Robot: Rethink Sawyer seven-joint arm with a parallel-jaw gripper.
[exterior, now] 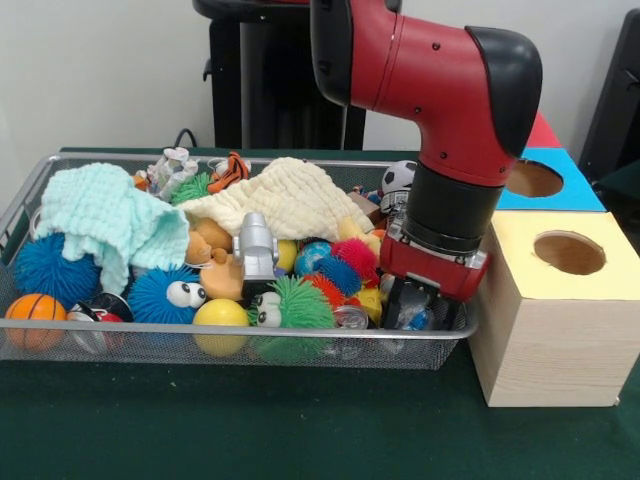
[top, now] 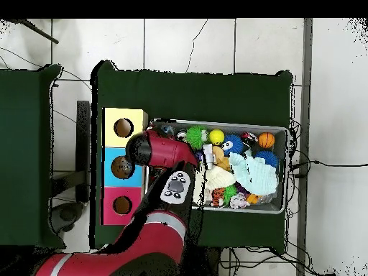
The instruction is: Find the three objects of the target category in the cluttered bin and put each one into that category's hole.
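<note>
The wire mesh bin [exterior: 215,339] is full of toys and cloths; it also shows in the overhead view [top: 284,169]. My gripper [exterior: 421,306] is down inside the bin's front right corner, right over a clear wrinkled plastic piece with a blue patch [exterior: 411,319]. It is open and not gripping it. A second clear plastic piece [exterior: 351,320] lies just left of it against the mesh. The blue-topped box's hole [exterior: 533,178] is behind the arm, and shows in the overhead view [top: 122,167]. In the overhead view the arm [top: 164,149] hides the gripper.
The yellow-topped box [exterior: 560,310] stands against the bin's right side, with the red-topped box [exterior: 542,131] behind the blue one. A mint cloth [exterior: 100,215] and a cream cloth [exterior: 285,200] cover part of the heap. Spiky balls, a basketball [exterior: 34,313] and a yellow ball [exterior: 220,318] lie along the front.
</note>
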